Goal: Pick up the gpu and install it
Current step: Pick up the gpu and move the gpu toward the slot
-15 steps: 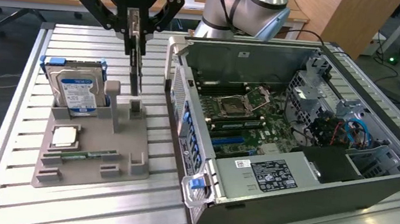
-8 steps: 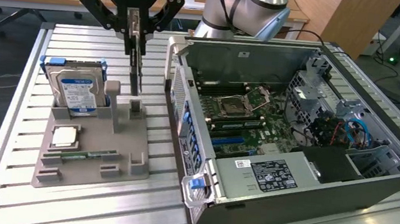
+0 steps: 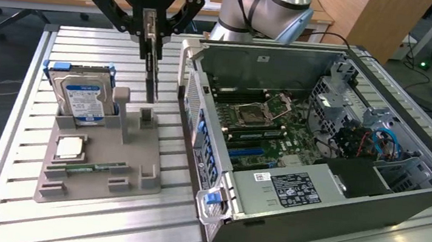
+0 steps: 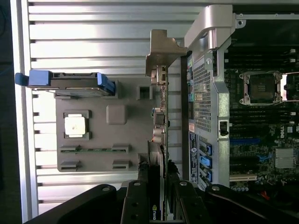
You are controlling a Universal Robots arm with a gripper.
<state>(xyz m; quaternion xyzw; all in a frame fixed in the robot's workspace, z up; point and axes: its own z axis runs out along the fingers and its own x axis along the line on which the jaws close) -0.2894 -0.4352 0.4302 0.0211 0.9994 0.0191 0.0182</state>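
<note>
- The gripper is clamped on the gpu, its two fingers pressed against the card's flat faces near the upper end. The jaws are only as far apart as the card is thick.
- The gripper's upper body is cut off by the top edge of the exterior view. The arm behind it is also only partly in frame.
- The gpu hangs upright and edge-on, so its faces hardly show in the exterior view.
- Its lower end hangs high above the table and only lines up with a small upright post on the grey tray in the exterior view. There is a wide gap, and the gpu is well clear of the tray.
- In the wrist view the gpu is again a thin edge. Its pale bracket is at the far end, and the gripper covers the near end.
- The hard drive stands on the tray and hides the tray's corner behind it. A processor chip lies flat nearby and a memory stick stands on its long edge.
- The open computer case stands on the slatted table, on the exterior view's right of the tray. The motherboard is partly shadowed and its slots are hard to tell apart.
</note>
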